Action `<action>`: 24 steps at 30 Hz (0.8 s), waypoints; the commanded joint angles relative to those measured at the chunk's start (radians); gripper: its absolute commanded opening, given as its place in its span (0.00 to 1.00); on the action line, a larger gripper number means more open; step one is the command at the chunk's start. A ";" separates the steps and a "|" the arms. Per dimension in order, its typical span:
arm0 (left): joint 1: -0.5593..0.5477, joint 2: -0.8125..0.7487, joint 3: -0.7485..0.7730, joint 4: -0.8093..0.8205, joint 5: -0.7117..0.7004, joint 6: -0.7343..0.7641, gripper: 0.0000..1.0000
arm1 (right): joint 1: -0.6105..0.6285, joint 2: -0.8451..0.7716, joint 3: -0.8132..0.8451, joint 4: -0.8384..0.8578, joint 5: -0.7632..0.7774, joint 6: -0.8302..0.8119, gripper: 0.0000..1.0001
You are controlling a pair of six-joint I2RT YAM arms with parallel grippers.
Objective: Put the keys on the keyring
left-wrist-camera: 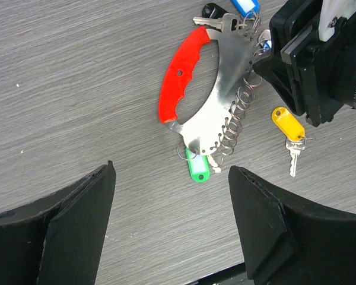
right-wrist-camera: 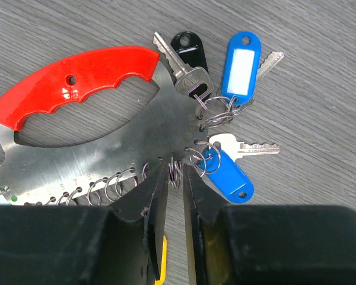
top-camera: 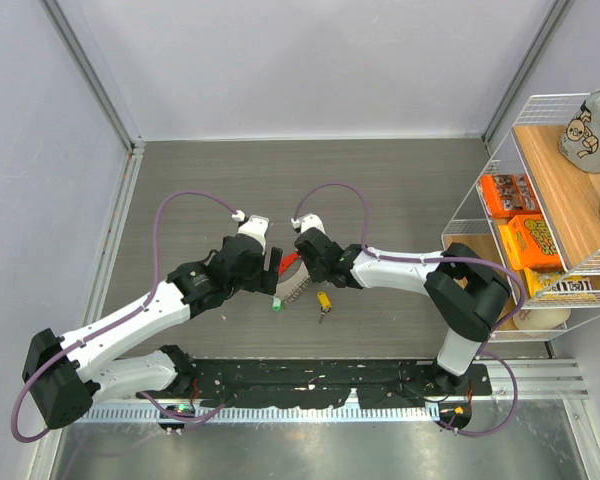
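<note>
Nearest, the left gripper (left-wrist-camera: 172, 225) hangs wide open over bare table (top-camera: 400, 200), holding nothing. Just beyond, around mid-table, one yellow-tagged key (left-wrist-camera: 288, 123) lies loose, apart from the keyring (left-wrist-camera: 222, 89), which is one steel plate with a red grip and a row of small rings along its curved edge. One green tag (left-wrist-camera: 197, 168) sits at its near end. The right gripper (right-wrist-camera: 175, 178) has its jaws a slit apart around one ring (right-wrist-camera: 175, 169); whether they pinch it I cannot tell. At the far end hang two blue tags (right-wrist-camera: 241, 65), one black tag (right-wrist-camera: 188, 47) and three keys (right-wrist-camera: 252, 147).
</note>
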 commanded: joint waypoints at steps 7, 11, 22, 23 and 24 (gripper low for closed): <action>0.004 -0.003 0.009 0.013 -0.020 0.000 0.84 | -0.005 0.013 -0.009 0.030 -0.008 0.017 0.19; 0.004 0.000 0.011 0.011 -0.020 0.000 0.84 | -0.005 0.012 -0.012 0.030 -0.002 0.021 0.10; 0.006 -0.076 0.026 0.020 0.064 0.012 0.82 | -0.003 -0.211 -0.093 0.047 -0.043 -0.041 0.06; 0.004 -0.095 0.025 0.025 0.082 0.017 0.83 | -0.005 -0.256 -0.099 0.042 -0.055 -0.059 0.05; 0.004 -0.110 0.025 0.033 0.104 0.021 0.82 | -0.003 -0.277 -0.105 0.030 -0.077 -0.070 0.05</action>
